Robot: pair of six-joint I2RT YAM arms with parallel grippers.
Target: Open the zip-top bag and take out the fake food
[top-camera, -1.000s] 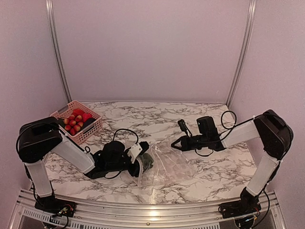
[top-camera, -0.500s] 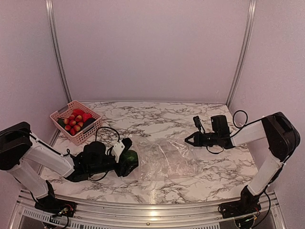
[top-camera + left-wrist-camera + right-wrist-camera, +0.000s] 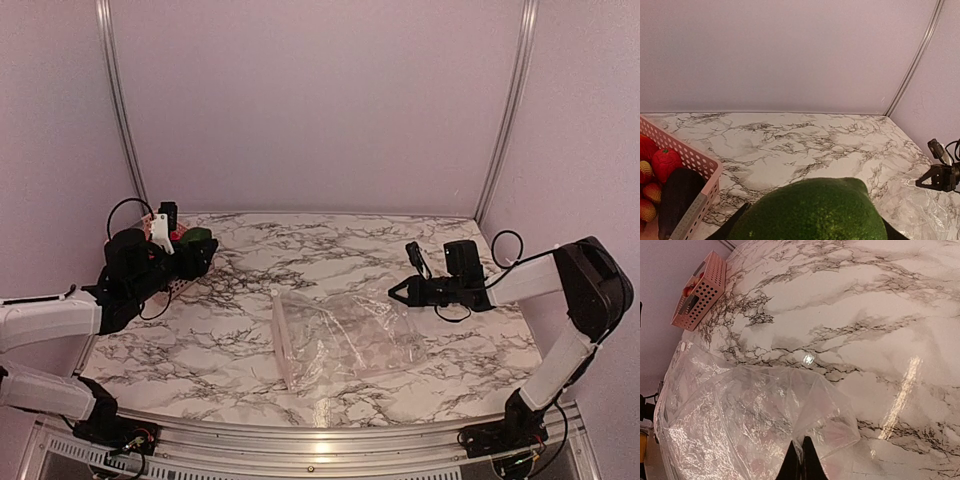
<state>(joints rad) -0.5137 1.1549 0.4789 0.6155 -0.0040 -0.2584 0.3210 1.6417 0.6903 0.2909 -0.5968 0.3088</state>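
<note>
The left gripper [image 3: 192, 246] is clamping a pebbled dark-green toy fruit [image 3: 810, 212] (it is filling the bottom of the wrist view). It is holding the fruit up beside the pink perforated basket [image 3: 702, 167], where red toy strawberries [image 3: 665, 162] and a dark toy eggplant [image 3: 676, 200] are lying. Across the marble table [image 3: 300, 250], the right gripper [image 3: 801, 460] is resting with its jaws pressed together at the far right corner of the clear zip-top bag [image 3: 345, 335]; whether film is pinched between them is unclear. The bag is lying flat mid-table, its whitish zip strip [image 3: 280, 338] facing the left arm.
</note>
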